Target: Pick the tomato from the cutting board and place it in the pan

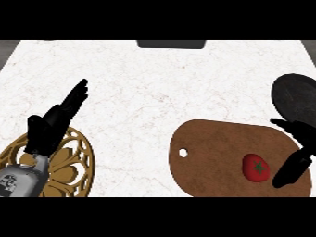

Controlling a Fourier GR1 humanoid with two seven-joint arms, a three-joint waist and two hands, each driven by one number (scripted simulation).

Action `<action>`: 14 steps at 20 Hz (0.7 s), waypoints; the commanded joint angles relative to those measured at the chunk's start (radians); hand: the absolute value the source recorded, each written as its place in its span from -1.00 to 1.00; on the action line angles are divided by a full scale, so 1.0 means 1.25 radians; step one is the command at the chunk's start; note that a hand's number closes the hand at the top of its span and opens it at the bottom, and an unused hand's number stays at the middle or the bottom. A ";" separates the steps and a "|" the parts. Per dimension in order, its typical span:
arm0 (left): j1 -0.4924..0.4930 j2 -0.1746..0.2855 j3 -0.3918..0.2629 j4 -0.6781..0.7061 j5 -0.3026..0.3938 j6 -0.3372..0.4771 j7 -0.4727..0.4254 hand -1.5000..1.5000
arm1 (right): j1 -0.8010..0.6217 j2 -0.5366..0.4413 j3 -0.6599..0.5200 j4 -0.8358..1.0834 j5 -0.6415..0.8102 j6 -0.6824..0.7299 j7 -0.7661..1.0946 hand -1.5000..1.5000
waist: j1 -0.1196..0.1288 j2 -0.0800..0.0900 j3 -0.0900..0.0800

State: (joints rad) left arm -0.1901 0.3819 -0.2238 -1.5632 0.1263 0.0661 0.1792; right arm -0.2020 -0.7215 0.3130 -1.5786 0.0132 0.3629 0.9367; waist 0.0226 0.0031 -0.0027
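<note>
The right hand [307, 141], fingers spread, sits at three o'clock of the tomato [256, 167]; it should close squarely round it before lifting toward the pan [302, 99] at one o'clock.

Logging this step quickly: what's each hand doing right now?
Left hand: open, holding nothing.
Right hand: open beside the tomato, not holding it.

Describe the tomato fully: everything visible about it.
The tomato is red, round and smooth, with a dark green star-shaped stem mark facing up. It lies whole on the brown cutting board, near its right end. The open right hand hangs just right of it, not visibly touching.
</note>
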 commanded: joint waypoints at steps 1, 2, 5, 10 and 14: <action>-0.014 0.002 0.004 -0.024 -0.008 -0.001 0.028 0.00 | -0.101 0.063 0.037 0.031 -0.081 0.101 0.179 -1.00 | 0.003 -0.001 0.001; -0.002 -0.013 0.010 0.032 -0.017 0.000 -0.031 0.00 | -0.116 0.078 0.051 0.001 -0.093 0.097 0.228 -1.00 | -0.005 0.000 0.000; 0.022 -0.004 0.022 0.009 -0.003 -0.024 -0.020 0.00 | -0.123 0.076 0.063 0.014 -0.084 0.084 0.246 -1.00 | -0.011 -0.003 0.001; 0.000 -0.018 0.023 -0.048 -0.009 0.001 0.053 0.00 | -0.123 0.062 0.107 -0.006 -0.077 0.065 0.287 -1.00 | -0.016 -0.006 0.001; -0.008 -0.015 0.038 0.015 -0.009 -0.033 -0.003 0.00 | -0.156 0.077 0.143 0.073 -0.045 0.061 0.269 -1.00 | -0.011 -0.001 0.001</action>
State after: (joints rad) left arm -0.1850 0.3703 -0.1837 -1.5631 0.1181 0.0376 0.1868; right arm -0.3548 -0.6546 0.4508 -1.5280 -0.0680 0.3901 1.1024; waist 0.0078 -0.0001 -0.0015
